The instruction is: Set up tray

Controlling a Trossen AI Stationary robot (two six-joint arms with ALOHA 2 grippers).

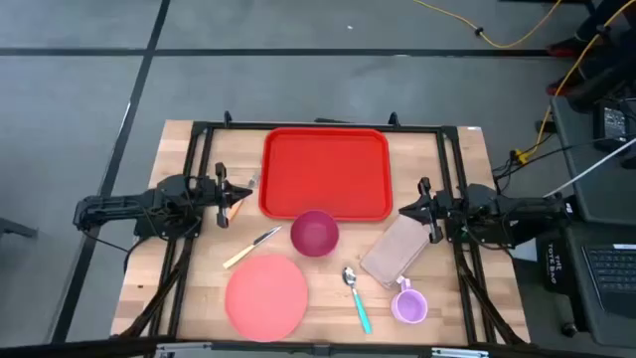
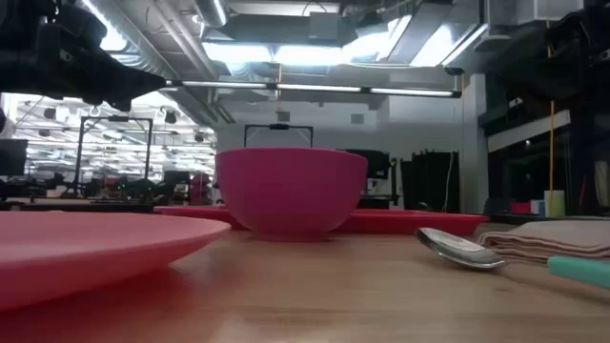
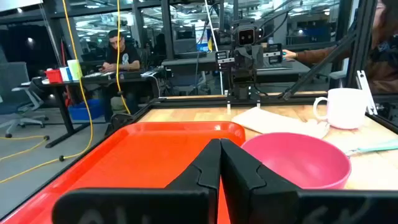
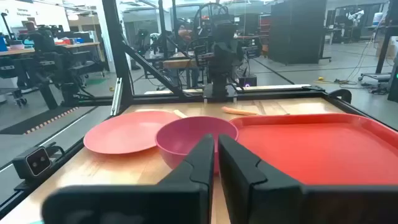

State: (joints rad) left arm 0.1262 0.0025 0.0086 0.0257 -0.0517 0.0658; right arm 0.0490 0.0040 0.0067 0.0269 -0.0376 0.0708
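The tray [image 1: 326, 171] lay bare at the far middle of the surface [image 1: 189, 288], long axis running from one arm to the other, nothing loaded on it. Right at its near edge sat the bowl [image 1: 314, 233], touching the rim or just beside it; the views don't settle which. Nearer the front lay the plate [image 1: 265, 295], with a knife [image 1: 251, 247] just off its far left edge. A spoon [image 1: 356, 296] with a teal handle rested to the right of the plate, then a folded napkin [image 1: 397, 249] and a small mug [image 1: 408, 305] at the front right.

The left tool [image 1: 223, 196] waited off the tray's left short end, fingers pressed together, holding nothing. The right tool [image 1: 425, 211] mirrored it off the right short end, fingers also together and empty, the napkin's far corner just beside it. An orange-handled fork lay just beside the left tool.

So the tray sat squarely between the two, each arm facing a short side. By my read, the bowl was within reach of either, the knife and plate favoured the left arm, the napkin, spoon and mug favoured the right. Everything had yet to go onto the tray.
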